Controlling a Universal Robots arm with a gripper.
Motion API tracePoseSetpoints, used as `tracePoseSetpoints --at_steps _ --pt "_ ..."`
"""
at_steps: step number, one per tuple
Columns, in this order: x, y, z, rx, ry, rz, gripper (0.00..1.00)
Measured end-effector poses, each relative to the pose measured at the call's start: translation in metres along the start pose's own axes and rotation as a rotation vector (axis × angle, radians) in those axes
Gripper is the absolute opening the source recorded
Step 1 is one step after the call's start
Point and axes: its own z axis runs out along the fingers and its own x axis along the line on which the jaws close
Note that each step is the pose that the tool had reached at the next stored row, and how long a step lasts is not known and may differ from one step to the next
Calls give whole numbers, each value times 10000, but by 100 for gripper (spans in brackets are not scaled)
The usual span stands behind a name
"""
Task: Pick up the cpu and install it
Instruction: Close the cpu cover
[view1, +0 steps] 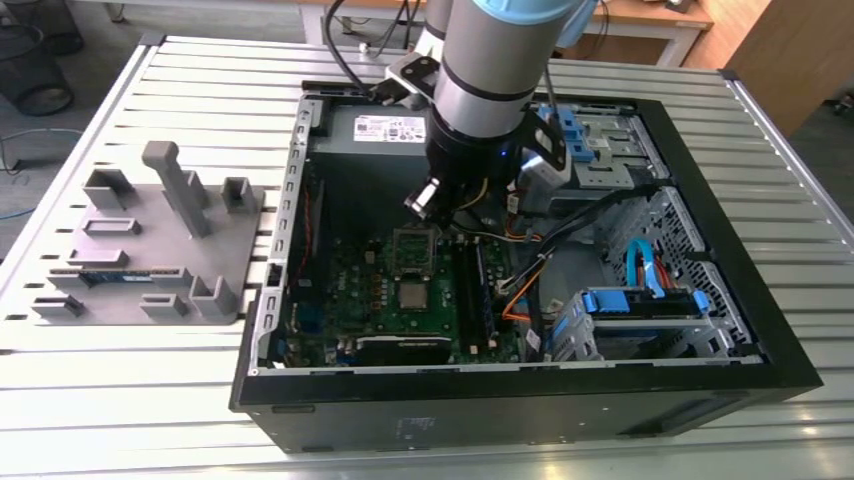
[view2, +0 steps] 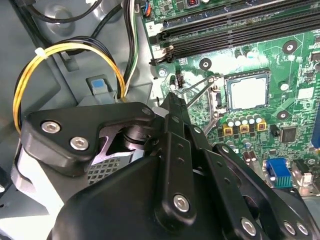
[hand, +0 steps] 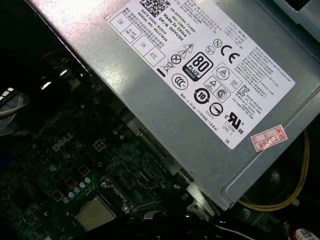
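Observation:
The cpu (view2: 248, 92) is a small square chip with a silver top. It lies flat in its socket on the green motherboard (view1: 387, 300), with no grip on it. The exterior view has the cpu (view1: 415, 296) near the board's middle, with the socket's metal frame (view1: 414, 245) swung up just behind it. A thin wire lever (view2: 200, 87) stands raised beside the socket. My gripper (view1: 430, 203) hangs inside the case, above the board between the power supply and the socket. Its black linkage (view2: 175, 150) fills the near part of the second wrist view. The first wrist view catches the cpu (hand: 95, 212) at its edge.
A grey power supply box (hand: 200, 100) with a white label sits along the case's far wall. Yellow cables (view2: 65, 50) loop near the gripper, and black memory slots (view2: 235, 30) run beside the socket. A grey parts fixture (view1: 147, 250) lies at the exterior view's left, a blue drive cage (view1: 641, 300) at its right.

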Motion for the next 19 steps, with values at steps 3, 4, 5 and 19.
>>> tracePoseSetpoints --at_steps 3,4,5,19 --pt "4 -3 -3 -8 25 -185 11" --pt "6 -5 -4 -11 32 -246 11" --pt "7 -7 -5 -13 40 -305 11" --pt "45 -41 -27 -43 113 -889 11"
